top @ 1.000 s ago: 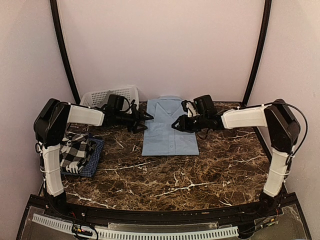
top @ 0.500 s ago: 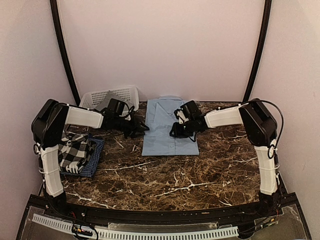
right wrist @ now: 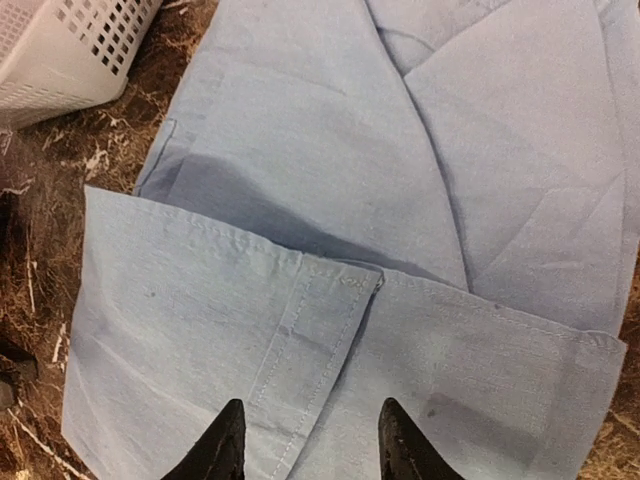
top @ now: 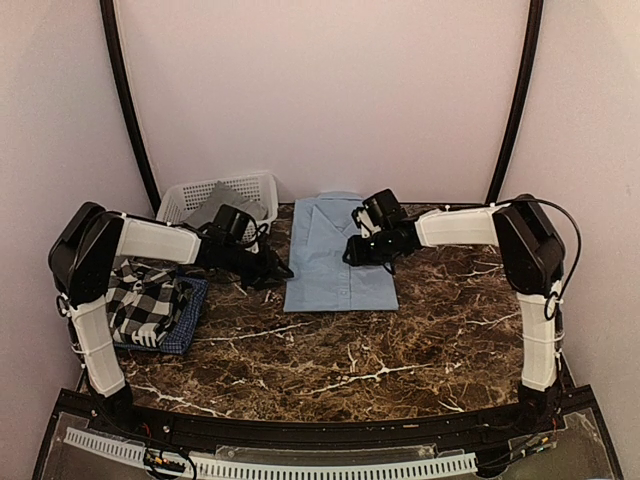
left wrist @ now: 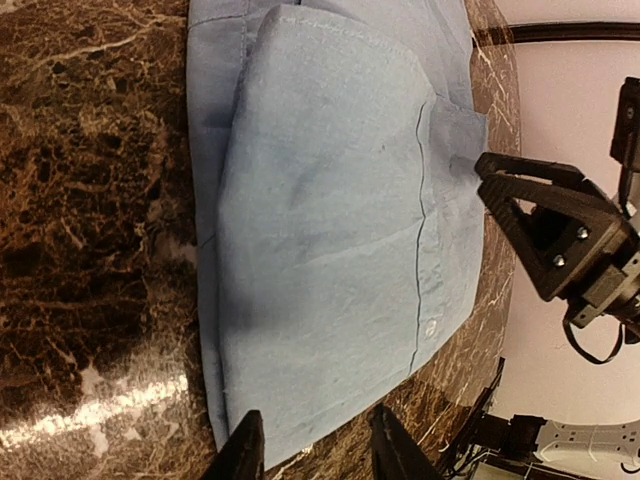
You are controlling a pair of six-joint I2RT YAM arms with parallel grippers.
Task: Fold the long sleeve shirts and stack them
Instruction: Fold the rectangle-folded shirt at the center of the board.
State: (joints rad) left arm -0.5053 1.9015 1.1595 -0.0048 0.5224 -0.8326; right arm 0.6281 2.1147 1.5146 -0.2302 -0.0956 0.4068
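Observation:
A plain light blue shirt [top: 338, 250] lies folded flat at the back middle of the table, collar toward the wall; it fills the left wrist view [left wrist: 330, 250] and the right wrist view [right wrist: 350, 250]. My left gripper [top: 283, 270] is open and empty at the shirt's front left corner, fingers [left wrist: 247, 452] just off the hem. My right gripper [top: 352, 253] is open and empty, hovering low over the folded-up lower part of the shirt, fingertips [right wrist: 228, 440] above the button placket. A black-and-white checked shirt [top: 145, 300] lies on a dark blue fine-checked one [top: 190, 312] at the left.
A white plastic lattice basket [top: 215, 197] stands at the back left with a grey cloth [top: 228, 203] in it; its corner shows in the right wrist view [right wrist: 70, 50]. The brown marble table [top: 350, 350] stretches toward the front. Black frame posts stand at both back corners.
My left gripper has dropped and moved to the shirt's front left corner. My right arm has swung left, and its gripper has come down a little over the shirt.

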